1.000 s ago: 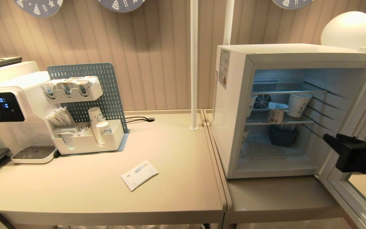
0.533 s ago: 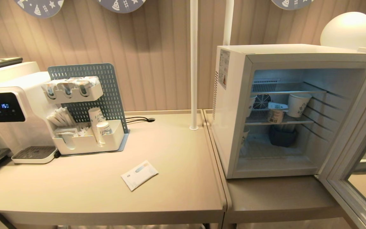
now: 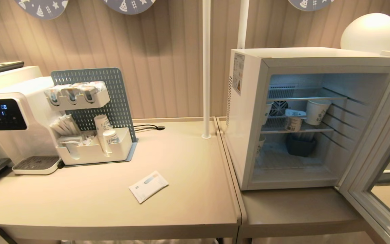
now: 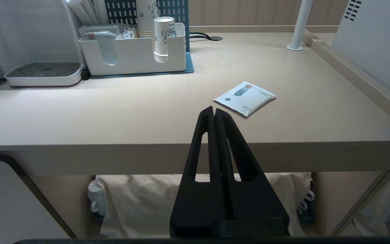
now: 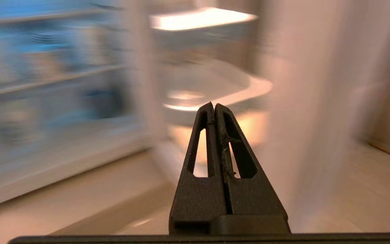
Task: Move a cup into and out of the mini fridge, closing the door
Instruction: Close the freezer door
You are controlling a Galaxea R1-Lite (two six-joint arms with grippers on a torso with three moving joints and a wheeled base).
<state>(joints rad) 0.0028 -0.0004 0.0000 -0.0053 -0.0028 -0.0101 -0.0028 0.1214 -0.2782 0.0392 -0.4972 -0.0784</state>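
Beige counter [image 3: 113, 203]: right gripper [image 5: 214, 107] gone from head view, both jaws closed empty.

The right gripper [image 5: 214, 107], seen a second ago at the right edge of the head view in front of the open door [image 3: 377, 162] of the mini fridge [image 3: 249, 112], is no longer seen in that view. In its own wrist view its fingers [image 5: 223, 135] are pressed together, and the surroundings are smeared, so it is probably being swung. Different digits are shown on the water dispenser's display [image 3: 2, 109].
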